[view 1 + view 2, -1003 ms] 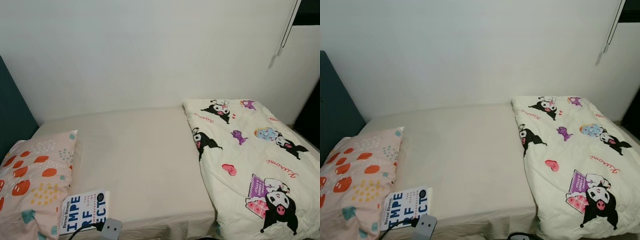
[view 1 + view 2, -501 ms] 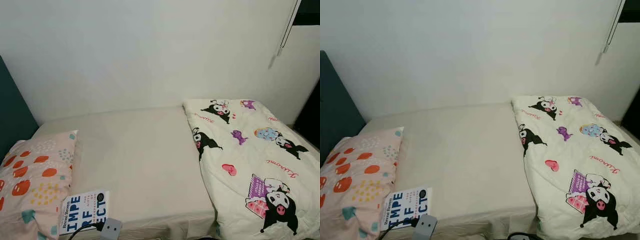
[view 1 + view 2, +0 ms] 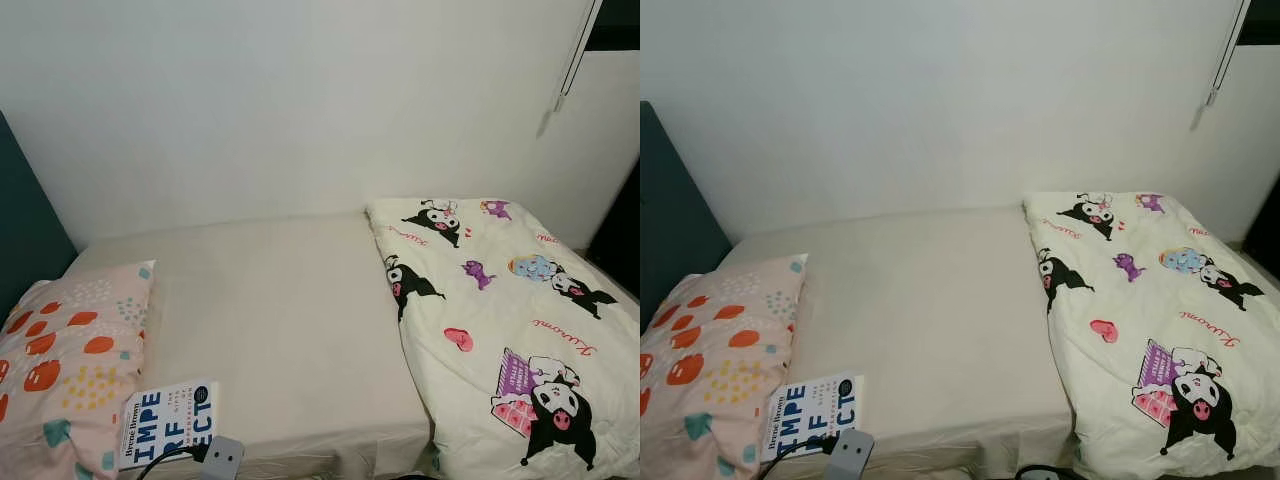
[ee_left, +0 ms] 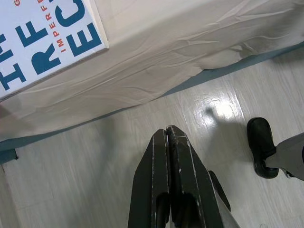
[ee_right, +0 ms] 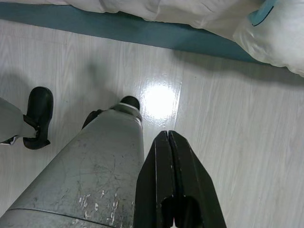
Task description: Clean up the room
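Book (image 3: pixel 168 424) sits lower left of frame on the bed edge, closest to our left gripper (image 4: pixel 168 135); both grippers pressed closed w/ nothing held, right gripper (image 5: pixel 169 140) hangs over the floor

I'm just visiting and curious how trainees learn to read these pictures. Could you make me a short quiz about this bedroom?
1. True or false: the white paperback book with blue lettering lies beside the pink spotted pillow.
2. Where is the cream cartoon-print quilt? A) spread over the whole beige mattress B) bunched on the robot's right side C) on the pale wooden floor
3. Are the left gripper and right gripper open or shut?

Key: 1 true; 2 B; 3 shut.
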